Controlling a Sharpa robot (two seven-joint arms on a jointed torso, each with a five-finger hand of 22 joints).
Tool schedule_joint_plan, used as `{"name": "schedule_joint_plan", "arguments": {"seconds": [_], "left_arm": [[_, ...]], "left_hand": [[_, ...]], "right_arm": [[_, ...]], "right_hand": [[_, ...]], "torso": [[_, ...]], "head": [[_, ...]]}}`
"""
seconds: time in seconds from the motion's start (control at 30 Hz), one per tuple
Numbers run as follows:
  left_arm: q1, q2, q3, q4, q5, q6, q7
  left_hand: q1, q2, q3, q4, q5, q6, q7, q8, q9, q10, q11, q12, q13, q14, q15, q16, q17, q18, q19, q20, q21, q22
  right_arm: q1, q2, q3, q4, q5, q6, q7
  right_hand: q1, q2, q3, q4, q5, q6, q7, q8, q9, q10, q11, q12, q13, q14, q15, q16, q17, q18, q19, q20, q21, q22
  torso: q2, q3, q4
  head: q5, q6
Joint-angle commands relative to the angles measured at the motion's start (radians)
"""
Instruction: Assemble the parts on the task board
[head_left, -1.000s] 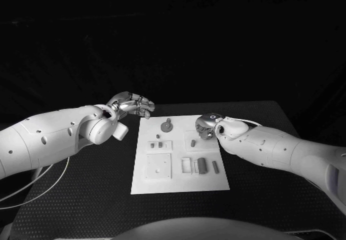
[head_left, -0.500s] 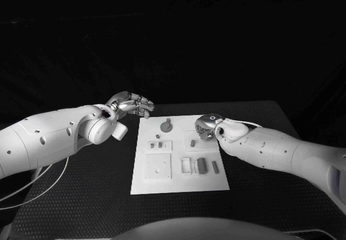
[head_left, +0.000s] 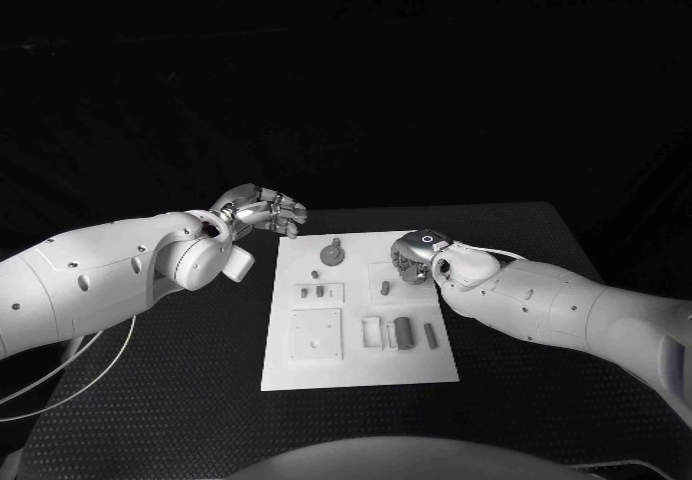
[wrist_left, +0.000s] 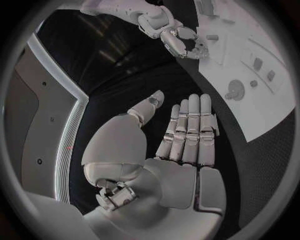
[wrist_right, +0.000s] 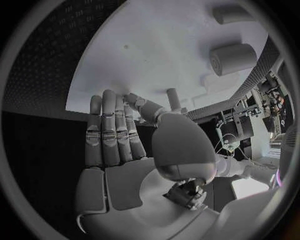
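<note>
Reaching over the upper right corner of the white task board (head_left: 361, 310), at the centre of the head view, the right robot hand (head_left: 414, 252) hangs over a small upright part (head_left: 385, 287) in its square recess; whether it holds anything cannot be told from this angle. The left robot hand (head_left: 267, 212) hovers off the board's upper left corner, over the black worktop (head_left: 159, 400), fingers loosely curled, nothing in them. A round part with a peg (head_left: 333, 252) stands at the board's upper middle; more parts (head_left: 405, 331) lie in the lower right recesses.

In the left wrist view, the left robot hand (wrist_left: 181, 145) is released, fingers straight and side by side, with the task board (wrist_left: 262, 95) at the upper right of the circle.

In the right wrist view, the right robot hand (wrist_right: 115, 145) is nearly closed, fingers bent toward the thumb and grasping nothing, their tips just at a small peg (wrist_right: 174, 99) on the board (wrist_right: 156, 55); a cylindrical part (wrist_right: 232, 59) lies at upper right.

The step looks like a pick of that peg: it would go best with the fingers brought down around it squarely, closing on it without tipping it.

Against the head view a second ago, the right robot hand and forearm have slid slightly toward the lower right of the frame; the left hand and the parts sit as they did.
</note>
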Motion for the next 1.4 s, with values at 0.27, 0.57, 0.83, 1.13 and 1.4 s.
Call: {"name": "schedule_joint_plan", "arguments": {"seconds": [0.27,0.57,0.83,1.13,1.4], "left_arm": [[0.002,0.001,0.001,-0.002,0.006,0.005,0.007],[0.003,0.001,0.001,-0.004,0.006,0.007,0.005],[0.003,0.002,0.001,-0.006,0.006,0.008,0.005],[0.004,0.002,0.001,-0.01,0.006,0.007,0.005],[0.005,-0.002,0.001,-0.011,0.006,-0.004,0.006]], "left_hand": [[-0.012,-0.003,-0.003,0.005,0.001,0.008,0.001,0.004,0.001,0.002,-0.004,0.006,-0.002,0.008,0.0,-0.007,0.002,0.018,0.002,0.002,-0.004,0.002],[-0.018,-0.003,-0.005,0.012,0.001,0.006,0.002,0.003,0.0,0.001,-0.003,0.006,-0.003,0.009,0.0,-0.01,0.007,0.017,0.003,0.002,-0.006,0.003],[-0.02,-0.004,-0.006,0.013,0.001,0.006,0.002,0.002,0.0,0.0,-0.003,0.006,-0.003,0.009,0.0,-0.011,0.008,0.017,0.003,0.002,-0.006,0.003],[-0.02,-0.005,-0.006,0.014,0.001,0.005,0.002,0.002,0.0,0.0,-0.003,0.006,-0.004,0.009,0.0,-0.012,0.01,0.018,0.003,0.002,-0.007,0.004],[-0.02,-0.005,-0.005,0.014,0.001,0.004,0.003,0.001,-0.001,-0.002,-0.002,0.005,-0.005,0.009,0.0,-0.013,0.011,0.018,0.003,0.002,-0.008,0.004]], "right_arm": [[0.006,-0.016,-0.002,0.006,0.025,0.05,-0.025],[0.017,-0.028,0.007,0.037,0.036,0.057,-0.028],[0.024,-0.031,0.01,0.04,0.038,0.049,-0.031],[0.03,-0.037,0.014,0.049,0.045,0.046,-0.029],[0.045,-0.07,0.024,0.116,0.057,0.034,-0.027]], "right_hand": [[0.001,-0.002,0.009,0.001,0.006,0.008,0.001,0.005,0.005,0.006,0.0,0.006,0.003,0.008,-0.001,0.004,0.001,0.02,0.007,0.0,0.005,0.002],[-0.001,-0.003,0.011,0.001,0.006,0.01,0.001,0.005,0.008,0.009,-0.001,0.006,0.006,0.011,-0.002,0.005,0.002,0.02,0.011,-0.001,0.005,0.004],[-0.002,-0.003,0.012,0.001,0.006,0.01,0.0,0.005,0.01,0.01,-0.002,0.005,0.007,0.012,-0.002,0.006,0.002,0.02,0.013,-0.002,0.005,0.004],[-0.003,-0.004,0.013,0.001,0.006,0.01,0.0,0.004,0.011,0.01,-0.002,0.005,0.008,0.012,-0.002,0.006,0.002,0.02,0.014,-0.002,0.005,0.005],[-0.003,-0.004,0.014,0.001,0.006,0.01,0.0,0.004,0.012,0.011,-0.002,0.005,0.009,0.013,-0.003,0.006,0.002,0.02,0.014,-0.003,0.004,0.005]], "torso": [[0.0,-0.0001,-0.0005],[0.001,0.0,-0.0004],[0.0,-0.0001,0.0001],[0.0,-0.0003,-0.0001],[0.0,-0.0004,-0.0013]], "head": [[-0.001,0.004],[-0.003,0.006],[-0.004,0.006],[-0.004,0.006],[-0.003,0.004]]}}
